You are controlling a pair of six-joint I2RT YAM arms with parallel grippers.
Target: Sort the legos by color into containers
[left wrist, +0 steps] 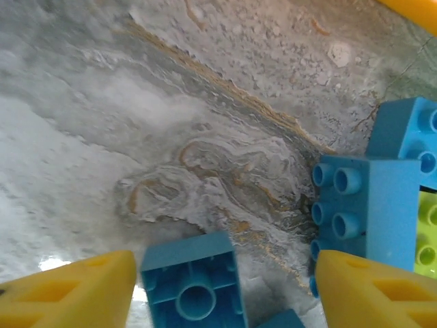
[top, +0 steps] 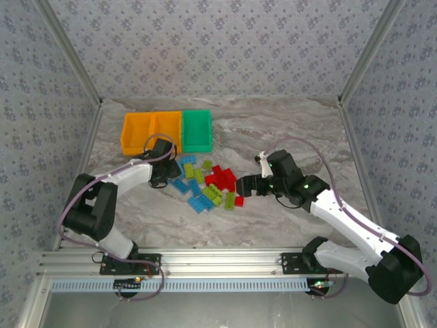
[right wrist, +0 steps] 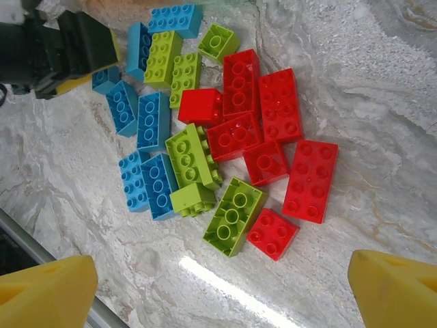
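Grey-veined marble tabletop (top: 287, 123) bearing legos (top: 208, 182), hemmed by patterned walls (top: 225, 41) and aluminium posts (top: 367, 51).

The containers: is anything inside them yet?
Only bare floors show in the two orange containers and the green one; the left arm hides the middle one's near edge.

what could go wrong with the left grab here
1. The blue brick between the fingers of the left gripper shows its hollow underside and sits nearer one finger, so it may twist or slip in a pinch.
2. A second blue brick lies close beside the other finger and could get nudged or caught.
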